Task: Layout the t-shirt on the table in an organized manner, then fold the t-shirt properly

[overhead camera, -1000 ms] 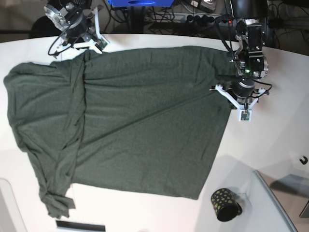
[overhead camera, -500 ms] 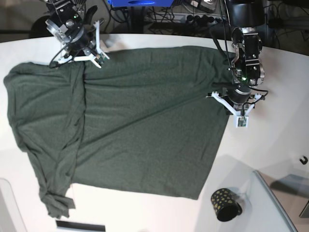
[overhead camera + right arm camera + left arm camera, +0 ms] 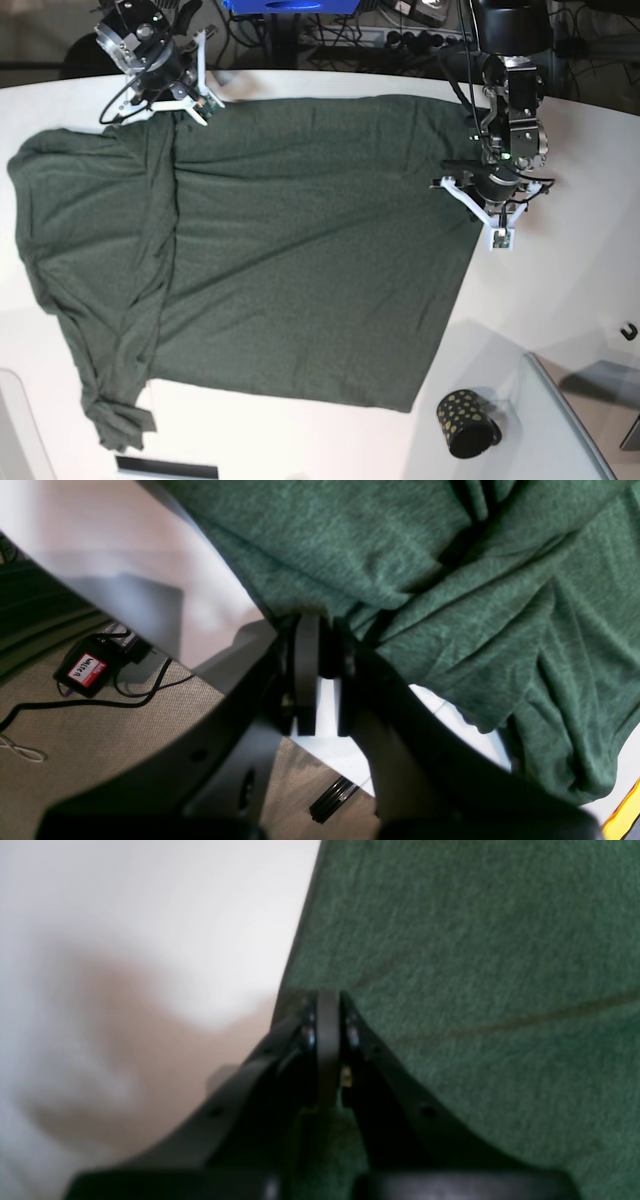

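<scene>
The dark green t-shirt (image 3: 300,250) lies spread over the white table (image 3: 560,300), its left side bunched in long folds. My right gripper (image 3: 180,105) is at the shirt's far left corner near the table's back edge. In the right wrist view this gripper (image 3: 320,630) is shut on a gathered fold of the t-shirt (image 3: 450,580). My left gripper (image 3: 482,190) sits at the shirt's right edge. In the left wrist view its jaws (image 3: 327,1002) are pressed together right on the hem of the t-shirt (image 3: 475,965), and faint creases run out from the tips.
A small black cup with gold dots (image 3: 465,422) stands near the front right, beside a clear panel (image 3: 570,420). A black hook (image 3: 628,330) lies at the right edge. Past the table's back edge there are cables and a power adapter (image 3: 85,667) on the floor.
My right gripper dipped toward the shirt and has come back up toward the table's back edge, still holding the corner. My left gripper stayed at about the same spot on the right hem.
</scene>
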Robot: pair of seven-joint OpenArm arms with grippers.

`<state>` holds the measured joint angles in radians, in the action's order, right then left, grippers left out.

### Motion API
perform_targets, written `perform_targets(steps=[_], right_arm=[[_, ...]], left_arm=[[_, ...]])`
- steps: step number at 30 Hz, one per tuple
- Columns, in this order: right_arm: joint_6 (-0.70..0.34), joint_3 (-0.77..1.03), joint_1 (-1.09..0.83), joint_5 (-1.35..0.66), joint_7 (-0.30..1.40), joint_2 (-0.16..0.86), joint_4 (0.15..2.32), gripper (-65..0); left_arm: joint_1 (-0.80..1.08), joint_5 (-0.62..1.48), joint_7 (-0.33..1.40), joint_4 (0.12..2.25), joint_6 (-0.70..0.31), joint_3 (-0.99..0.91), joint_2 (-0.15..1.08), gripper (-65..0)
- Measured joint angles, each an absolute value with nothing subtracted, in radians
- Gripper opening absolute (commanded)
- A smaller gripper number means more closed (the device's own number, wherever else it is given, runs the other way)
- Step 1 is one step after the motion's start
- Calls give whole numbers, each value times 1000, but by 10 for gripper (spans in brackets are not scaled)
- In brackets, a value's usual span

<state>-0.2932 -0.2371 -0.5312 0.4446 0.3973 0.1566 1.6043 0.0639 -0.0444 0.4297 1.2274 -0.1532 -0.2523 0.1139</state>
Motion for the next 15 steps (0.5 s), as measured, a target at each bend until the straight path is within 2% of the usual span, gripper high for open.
perform_targets(steps=[15], right_arm=[[-295, -162, -581, 422, 402, 156, 1616, -600]], left_arm=[[65, -44, 430, 1229, -153, -252, 115, -650]])
